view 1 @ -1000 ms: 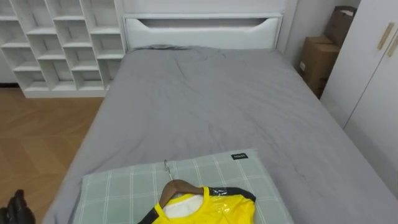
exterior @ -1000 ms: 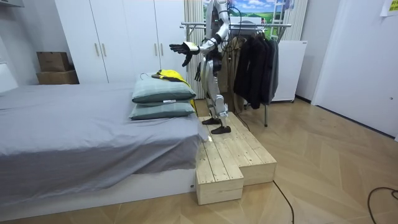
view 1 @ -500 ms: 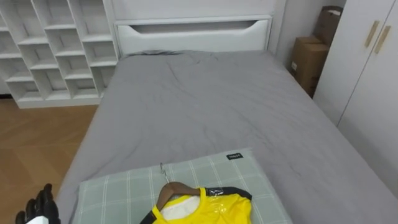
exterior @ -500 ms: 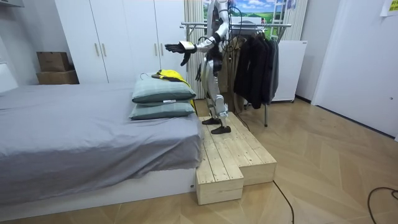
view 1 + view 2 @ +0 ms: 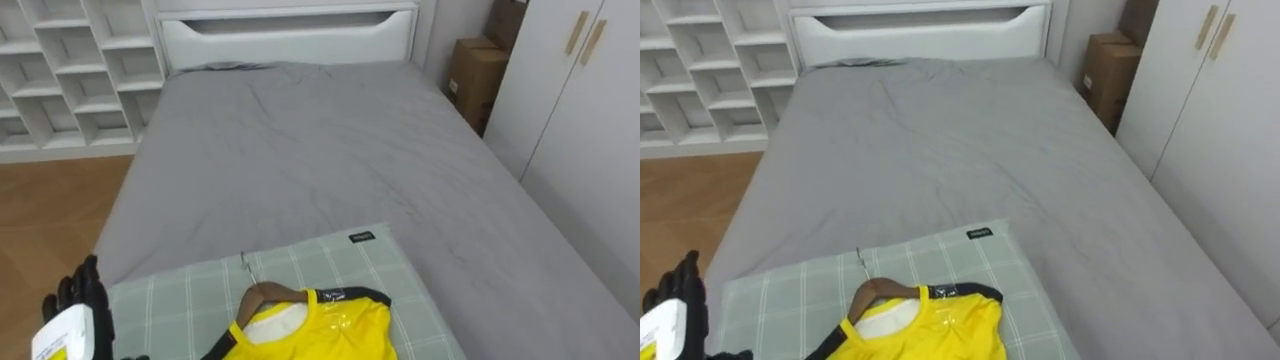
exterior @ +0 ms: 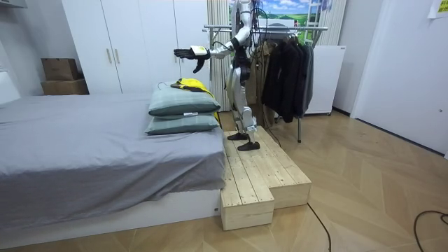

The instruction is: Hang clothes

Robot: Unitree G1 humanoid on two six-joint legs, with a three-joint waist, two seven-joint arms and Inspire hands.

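Left robot hand [image 5: 80, 295] has risen in at 8 o'clock, fingers spread, gripping nothing; yellow shirt [image 5: 315, 330] on its hanger [image 5: 262, 295] lies at 6 o'clock on the pillow [image 5: 170, 300], a reach probably beginning

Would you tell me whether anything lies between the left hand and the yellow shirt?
Nothing visible does. The left hand is open above the pillow; only bare pillow shows between it and the yellow shirt on its hanger.

One yellow shirt [image 5: 322, 328], one wooden hanger [image 5: 262, 294], two pillows [image 6: 183, 103], one bed [image 5: 300, 150], two cardboard boxes [image 6: 60, 69], one clothes rack [image 6: 280, 29].
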